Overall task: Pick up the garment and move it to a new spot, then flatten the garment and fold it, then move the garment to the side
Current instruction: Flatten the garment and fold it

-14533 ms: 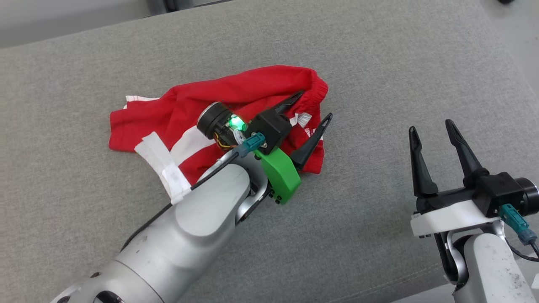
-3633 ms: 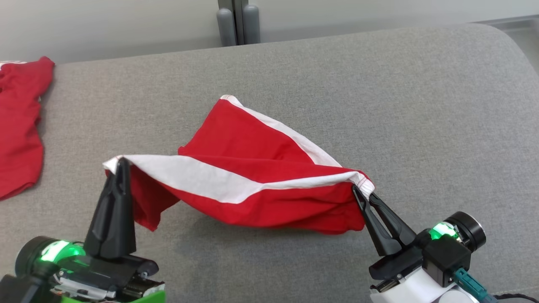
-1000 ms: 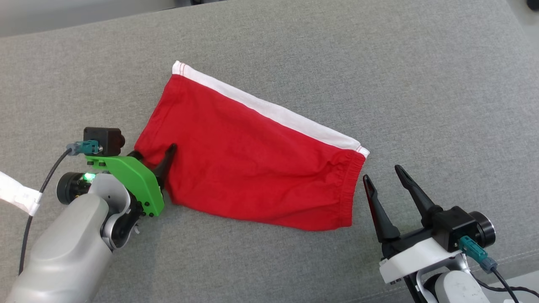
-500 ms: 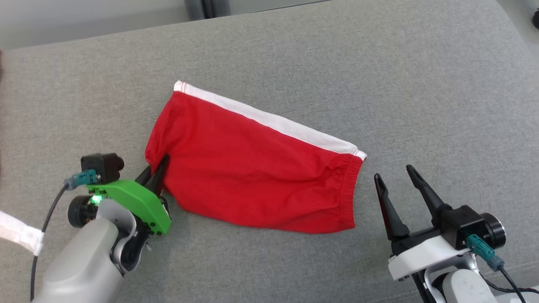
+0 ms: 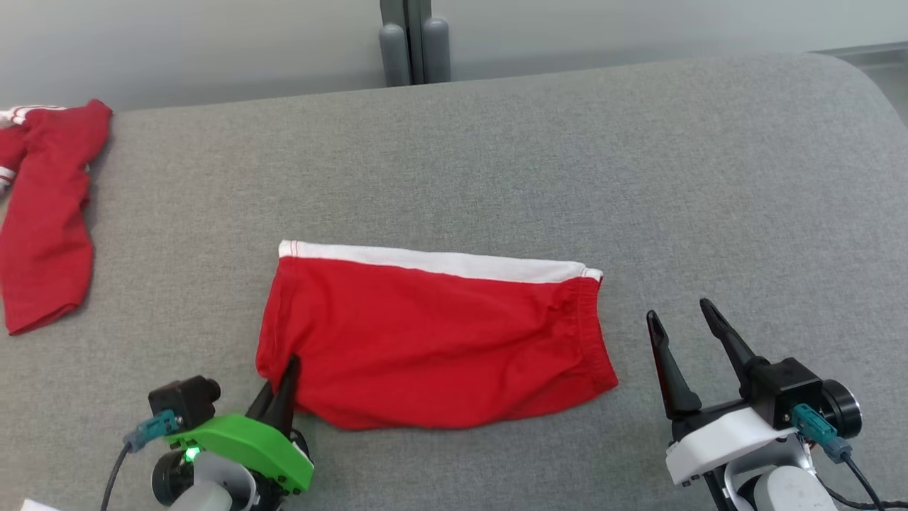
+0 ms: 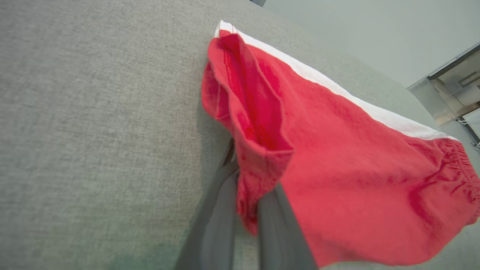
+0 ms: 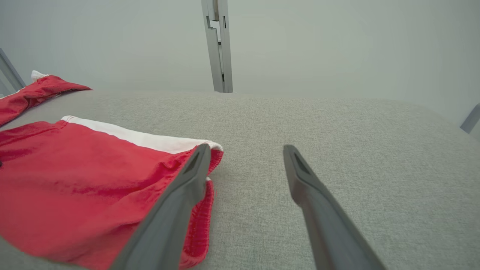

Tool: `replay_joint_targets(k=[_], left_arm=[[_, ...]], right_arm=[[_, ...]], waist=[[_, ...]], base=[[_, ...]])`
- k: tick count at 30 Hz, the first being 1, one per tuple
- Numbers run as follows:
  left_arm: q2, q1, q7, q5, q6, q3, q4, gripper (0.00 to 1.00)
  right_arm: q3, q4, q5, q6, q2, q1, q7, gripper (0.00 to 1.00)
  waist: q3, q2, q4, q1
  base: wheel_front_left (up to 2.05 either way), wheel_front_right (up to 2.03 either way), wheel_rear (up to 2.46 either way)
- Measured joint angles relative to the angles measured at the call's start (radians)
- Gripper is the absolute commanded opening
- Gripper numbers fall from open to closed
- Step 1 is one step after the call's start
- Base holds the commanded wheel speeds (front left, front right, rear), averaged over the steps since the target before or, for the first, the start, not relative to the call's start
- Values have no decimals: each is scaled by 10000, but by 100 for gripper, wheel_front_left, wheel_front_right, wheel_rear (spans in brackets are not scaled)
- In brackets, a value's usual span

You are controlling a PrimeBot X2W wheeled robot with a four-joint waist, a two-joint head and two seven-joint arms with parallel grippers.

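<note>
1. Head view: the left claw [image 5: 282,387] is clenched on the near-left corner of the garment [image 5: 433,341]. We see its dark fingers pressed together with red cloth caught at them.
2. Head view: from that claw the garment runs off to the right, mostly flat on the grey sofa [image 5: 496,156]. The white band [image 5: 440,262] lies along the edge farthest from both claws. The gathered waistband [image 5: 596,333] is at the end nearer the right claw.
3. Head view: the right claw [image 5: 679,311] is released, fingers in a V, holding nothing. The waistband end is near it on its left, with bare sofa between them.
4. Head view: the other red cloth [image 5: 46,234] lies well to the left of the left claw and farther out. A grey post [image 5: 413,42] stands beyond the sofa's far edge.
5. Left wrist view: the left claw's fingers [image 6: 215,225] close on a fold of the garment's corner. The cloth hangs between them and hides the tips. The rest fans out ahead and to this view's right, with the leg opening gaping just past the fingers.
6. Right wrist view: the fingers stand wide apart with bare sofa between them. The garment [image 7: 75,176] lies left of the claw. The waistband end shows behind the finger on this view's left, and we cannot tell contact from here. The other red cloth sits far ahead-left, and the post is ahead, past the sofa.
</note>
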Motion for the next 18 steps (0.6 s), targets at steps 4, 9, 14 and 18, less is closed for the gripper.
replay_joint_targets(k=[4,9,14,18], left_arm=[[-151,574,-33,59,105,372,-272,0],[-313,992,-58,307,196,765,-523,0],[-462,1121,-59,895,309,1413,-840,100],[-541,1251,-75,1939,366,2215,-1340,100]], right_arm=[[31,157,0,0,0,3,-36,100],[61,328,21,0,0,-1,-102,100],[48,495,12,0,-2,-68,-155,100],[36,654,-38,0,-2,-177,-178,100]], waist=[[-261,0,122,0],[-394,0,90,0],[-410,0,4,0],[-430,0,22,0]], base=[[0,0,0],[0,0,0],[0,0,0],[0,0,0]])
